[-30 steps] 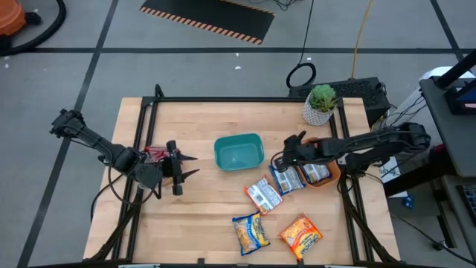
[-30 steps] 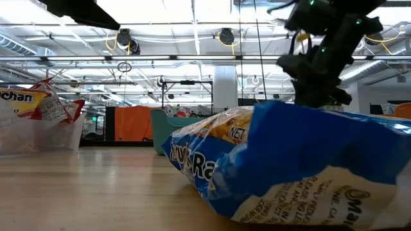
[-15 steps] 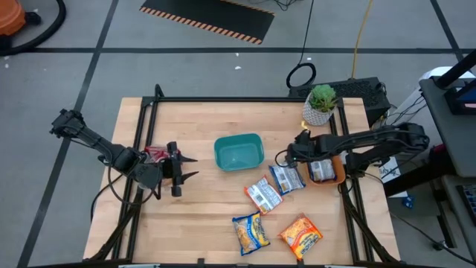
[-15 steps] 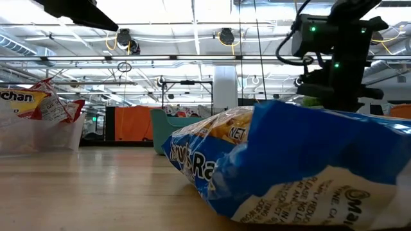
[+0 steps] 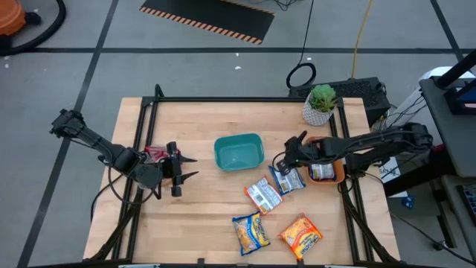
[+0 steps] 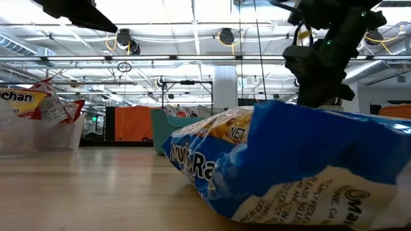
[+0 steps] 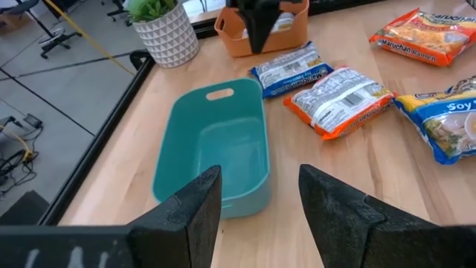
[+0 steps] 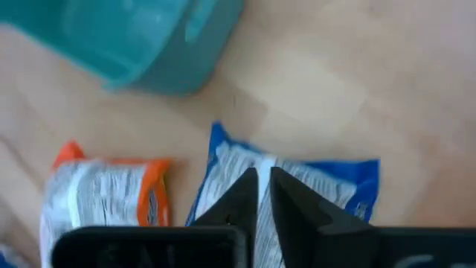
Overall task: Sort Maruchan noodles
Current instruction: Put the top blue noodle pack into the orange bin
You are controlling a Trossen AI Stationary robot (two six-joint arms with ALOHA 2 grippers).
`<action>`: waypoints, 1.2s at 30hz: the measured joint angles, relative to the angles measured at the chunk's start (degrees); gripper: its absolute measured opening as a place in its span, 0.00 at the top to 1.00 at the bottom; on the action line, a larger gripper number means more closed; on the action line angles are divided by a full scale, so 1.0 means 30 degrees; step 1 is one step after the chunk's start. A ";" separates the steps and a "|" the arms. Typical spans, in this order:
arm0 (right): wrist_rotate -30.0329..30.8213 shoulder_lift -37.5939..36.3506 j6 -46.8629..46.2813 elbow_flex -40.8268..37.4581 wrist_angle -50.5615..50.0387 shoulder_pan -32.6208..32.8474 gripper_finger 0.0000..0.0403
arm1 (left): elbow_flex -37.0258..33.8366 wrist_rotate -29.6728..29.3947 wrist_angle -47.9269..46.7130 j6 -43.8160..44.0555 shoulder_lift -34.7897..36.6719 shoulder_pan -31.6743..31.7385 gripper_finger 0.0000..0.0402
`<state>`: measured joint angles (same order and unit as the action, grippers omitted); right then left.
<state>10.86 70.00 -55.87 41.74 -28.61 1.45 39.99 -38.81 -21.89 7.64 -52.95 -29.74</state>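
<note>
— Blue-edged packet (image 5: 287, 179)?
— Flat on wooden worktop (image 5: 201, 126), beside teal bin (image 5: 239, 152); right gripper (image 5: 288, 154) poised above, fingers nearly closed, empty.
— Left gripper (image 5: 187, 168)?
— Half open, empty, near worktop's left edge.

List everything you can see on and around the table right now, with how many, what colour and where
Maruchan noodles: four loose on the table near the right front, one blue, one orange-edged, one blue-and-yellow, one orange; at least one more in the orange tray, and a red packet at the left edge.
Teal bin: one, teal, empty, table centre.
Orange tray: one, orange, right edge.
Potted plant: one, green in a white pot, back right corner.
Table: one, light wood, black frame.
Left gripper: open, hovering at the left side.
Right gripper: fingers almost together above the blue packet.
</note>
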 joint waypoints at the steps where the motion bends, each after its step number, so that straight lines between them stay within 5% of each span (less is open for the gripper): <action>1: -0.0358 0.0207 -0.0003 0.0000 0.0019 0.0103 0.90 | 0.0000 0.0000 -0.0005 0.0054 0.0000 0.0000 0.54; 7: -0.3252 0.1264 0.1262 -0.0007 0.0558 0.1233 0.74 | 0.0000 0.0000 0.0036 0.0183 0.0000 0.0007 0.54; 17: -0.3093 0.1213 0.4736 0.0000 0.1421 0.3425 0.50 | 0.0000 -0.0007 -0.0034 0.0130 0.0000 0.0015 0.54; 27: -0.0648 0.1309 0.5088 -0.0015 -0.0580 0.3327 0.48 | 0.0000 -0.0007 -0.0073 0.0145 0.0000 0.0015 0.54; 36: -0.0536 0.2315 0.6718 -0.0059 -0.0011 0.2713 0.48 | 0.0000 -0.0015 -0.0046 0.0122 0.0007 0.0015 0.54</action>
<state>9.25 76.95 -35.71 41.56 -28.65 9.59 39.99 -38.85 -22.03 8.01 -52.93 -29.69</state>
